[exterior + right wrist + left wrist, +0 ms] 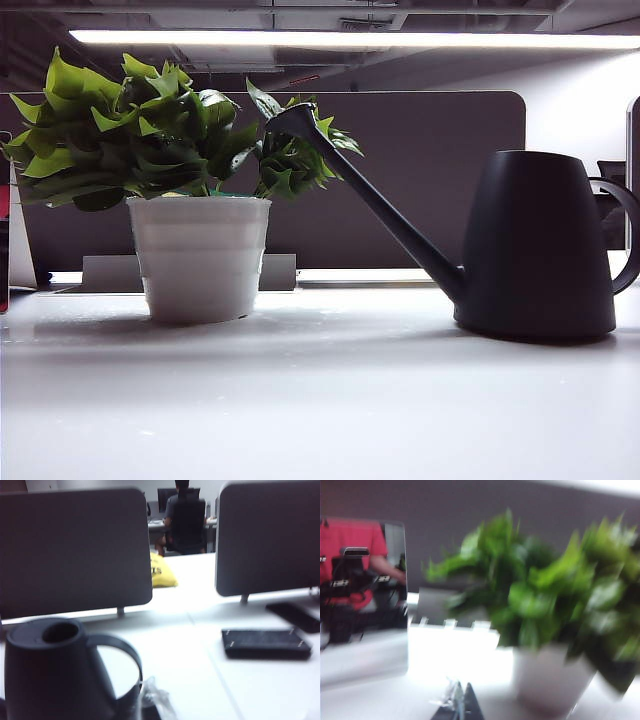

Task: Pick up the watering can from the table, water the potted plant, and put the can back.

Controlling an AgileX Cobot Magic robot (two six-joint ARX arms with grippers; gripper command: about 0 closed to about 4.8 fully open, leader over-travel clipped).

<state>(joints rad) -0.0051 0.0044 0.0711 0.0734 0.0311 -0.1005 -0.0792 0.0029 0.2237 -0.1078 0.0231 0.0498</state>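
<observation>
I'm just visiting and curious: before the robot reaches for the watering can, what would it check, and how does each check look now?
1. Watering can upright on the table: ok.
2. Loop handle free of obstructions: ok.
3. Potted plant standing upright: ok.
4. Spout tip already among the leaves, may snag on lifting: not ok.
5. Right gripper, beside the handle, open for grasping: not ok, shut.
6. Left gripper, near the plant, open or shut: shut.

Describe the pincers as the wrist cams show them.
Left pincer: dark pointed tips with clear crinkled film on them, blurred, facing the potted plant. Right pincer: only a dark tip with the same clear film shows, beside the watering can. A dark arm and a cable are visible in the mirror at the left of the left view.
</observation>
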